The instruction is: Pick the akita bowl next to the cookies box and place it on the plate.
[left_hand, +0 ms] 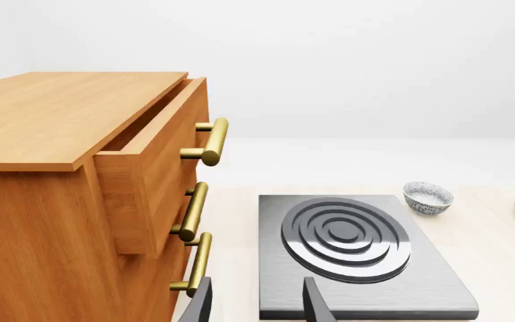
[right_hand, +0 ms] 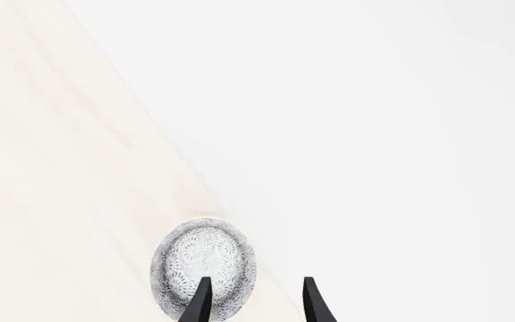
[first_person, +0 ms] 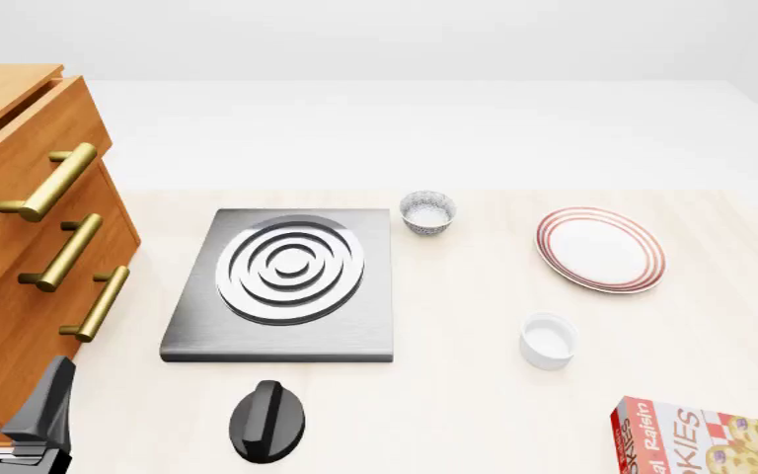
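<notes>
Meanwhile, the right gripper [right_hand: 253,302] is hovering over a speckled akita bowl [right_hand: 203,266] near the table's [right_hand: 43,201] edge, its fingers spread apart and gripping nothing. The cookies box [first_person: 706,438] is lying at the near right, the plate [first_person: 599,249] sitting farther back. The left gripper [left_hand: 253,302] is also standing parted and empty beside the stove burner [first_person: 289,267].

Bright, even light is washing every view, seemingly coming from overhead. Soft, faint shadows are sitting under the plain white cup [first_person: 548,341] and the black round knob [first_person: 269,421]. Everything is rendering sharp, without glare or edge distortion.
</notes>
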`<state>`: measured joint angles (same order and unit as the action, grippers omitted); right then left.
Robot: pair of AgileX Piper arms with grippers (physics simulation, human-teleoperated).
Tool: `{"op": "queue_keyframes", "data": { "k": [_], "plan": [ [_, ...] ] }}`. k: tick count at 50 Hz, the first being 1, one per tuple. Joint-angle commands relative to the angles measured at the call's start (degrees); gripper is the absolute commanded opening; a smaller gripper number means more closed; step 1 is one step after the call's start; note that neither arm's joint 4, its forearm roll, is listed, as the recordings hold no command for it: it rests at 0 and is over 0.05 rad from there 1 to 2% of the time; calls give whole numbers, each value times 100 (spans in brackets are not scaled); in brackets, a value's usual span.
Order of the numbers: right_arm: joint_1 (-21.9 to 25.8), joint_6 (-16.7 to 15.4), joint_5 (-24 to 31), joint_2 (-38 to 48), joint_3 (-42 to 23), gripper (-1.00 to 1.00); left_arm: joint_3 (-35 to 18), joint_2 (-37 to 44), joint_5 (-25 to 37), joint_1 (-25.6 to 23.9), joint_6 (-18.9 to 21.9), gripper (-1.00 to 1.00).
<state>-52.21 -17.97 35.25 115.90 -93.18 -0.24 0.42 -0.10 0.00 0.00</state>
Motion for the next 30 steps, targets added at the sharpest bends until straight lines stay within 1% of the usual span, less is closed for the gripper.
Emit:
{"op": "queue_keyframes", "data": {
  "k": [1,30],
  "plan": [
    [25,-60,-104,268,-18,100,0,0,0,0,0,100],
    [-58,-304,-267,712,82,100,0,0,0,0,0,100]
  ]
}}
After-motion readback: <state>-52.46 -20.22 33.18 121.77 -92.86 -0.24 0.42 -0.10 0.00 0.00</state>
